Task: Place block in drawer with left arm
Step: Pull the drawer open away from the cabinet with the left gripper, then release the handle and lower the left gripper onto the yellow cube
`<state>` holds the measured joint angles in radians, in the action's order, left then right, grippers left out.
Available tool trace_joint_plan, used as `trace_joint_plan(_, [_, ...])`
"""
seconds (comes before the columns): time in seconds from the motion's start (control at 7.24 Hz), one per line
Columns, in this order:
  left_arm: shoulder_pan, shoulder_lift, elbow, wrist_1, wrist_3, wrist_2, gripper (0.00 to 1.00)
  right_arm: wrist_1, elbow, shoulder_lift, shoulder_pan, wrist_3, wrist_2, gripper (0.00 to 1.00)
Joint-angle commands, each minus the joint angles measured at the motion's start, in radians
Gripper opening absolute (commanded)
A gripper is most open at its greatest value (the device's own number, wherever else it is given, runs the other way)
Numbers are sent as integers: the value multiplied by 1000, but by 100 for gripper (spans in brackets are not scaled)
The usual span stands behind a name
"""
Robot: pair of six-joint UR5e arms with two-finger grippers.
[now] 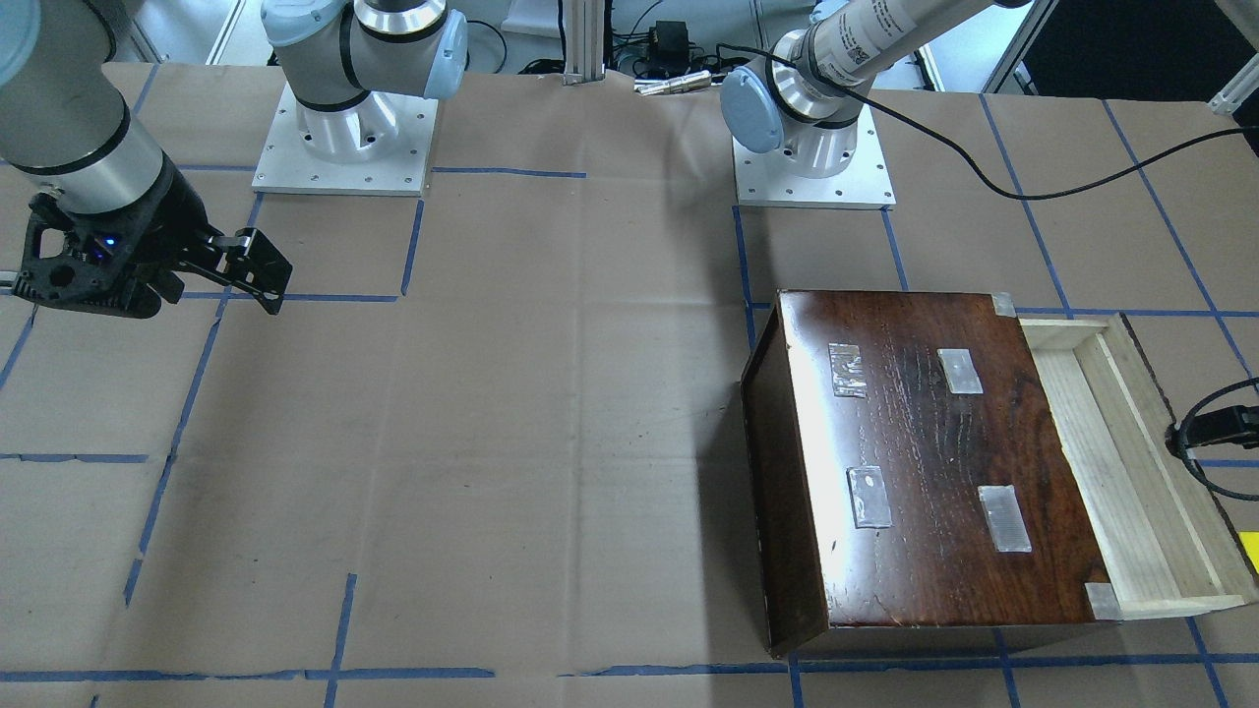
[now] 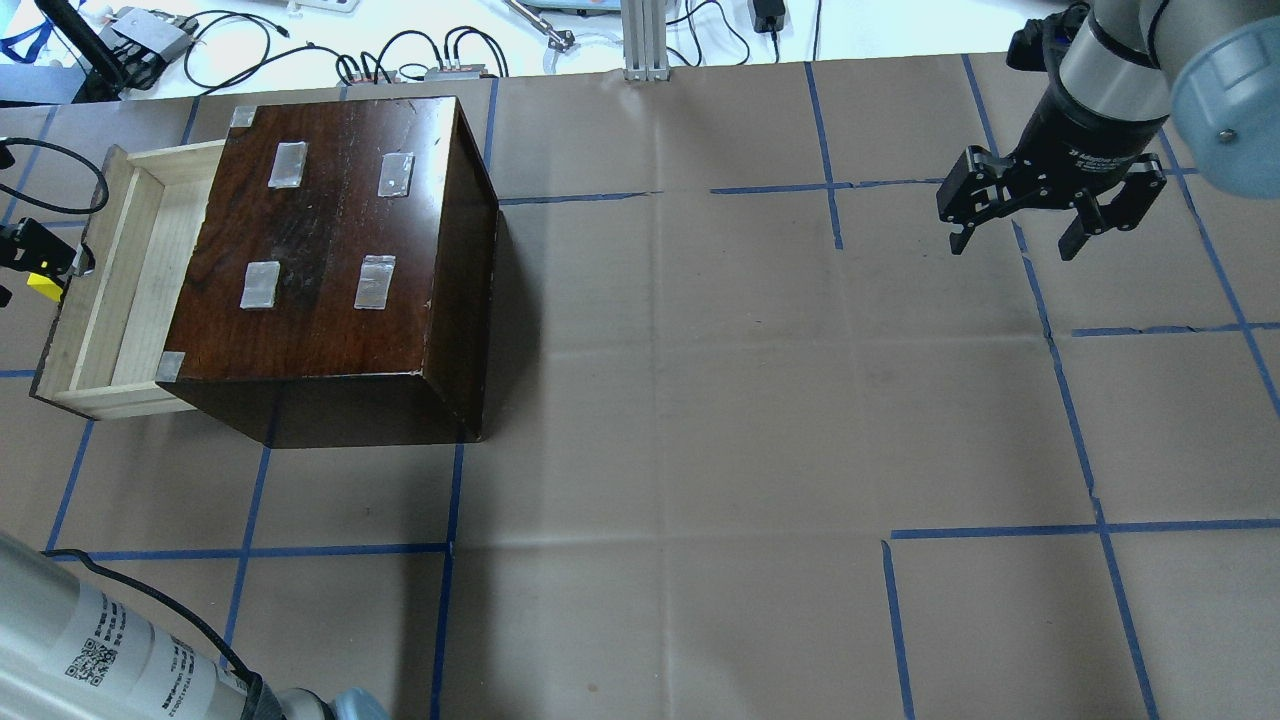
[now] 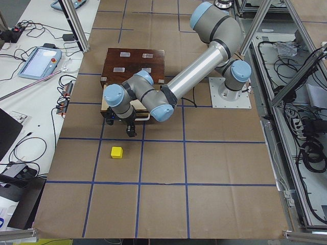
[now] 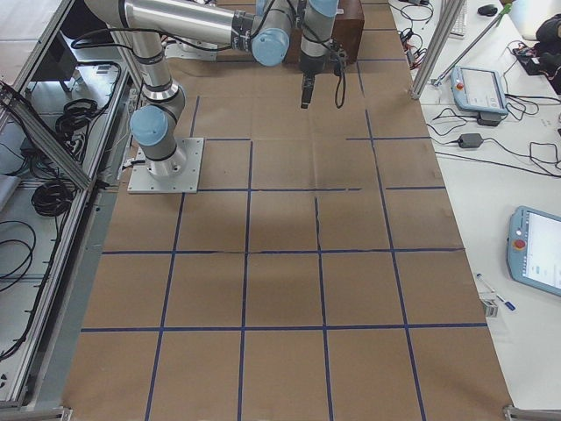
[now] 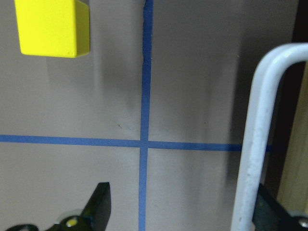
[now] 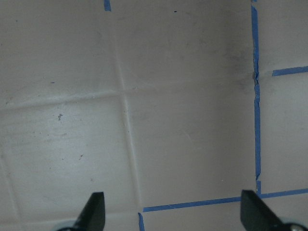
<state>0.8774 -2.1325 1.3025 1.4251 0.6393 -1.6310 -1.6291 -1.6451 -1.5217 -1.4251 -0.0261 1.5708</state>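
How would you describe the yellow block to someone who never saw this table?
Find the dark brown wooden box at the robot's left, its pale drawer pulled open. Just beyond the drawer's front, on the brown paper, lies the block: a small cube, the only bright yellow thing.

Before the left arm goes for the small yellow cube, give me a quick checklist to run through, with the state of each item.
1. Drawer out: ok. The pale wooden drawer is pulled out of the dark brown wooden box, and its visible floor is bare.
2. Fingers ready: ok. The left gripper is open and holds nothing.
3. Clear of the white metal drawer handle: cannot tell. It stands close by one finger.
4. Lined up over the small yellow cube: not ok. The cube lies off to one side on the paper.
5. Other arm clear: ok. The right gripper is open, far across the table.
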Motion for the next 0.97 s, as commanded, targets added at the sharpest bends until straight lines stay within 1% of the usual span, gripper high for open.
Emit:
trace_joint_plan(0.0, [-8,-1,-6,0,10,-1,99,0,-1,0,0,2,0,100])
trace_joint_plan(0.41, [-9,-1,-32,0,19,-1,99,0,1,0,0,0,0,100])
trace_joint_plan(0.69, [-9,-33,-110,0,25,-1,99,0,-1,0,0,2,0,100])
trace_joint_plan(0.83, [-11,-90,-170,0,49,3,99,0,-1,0,0,2,0,100])
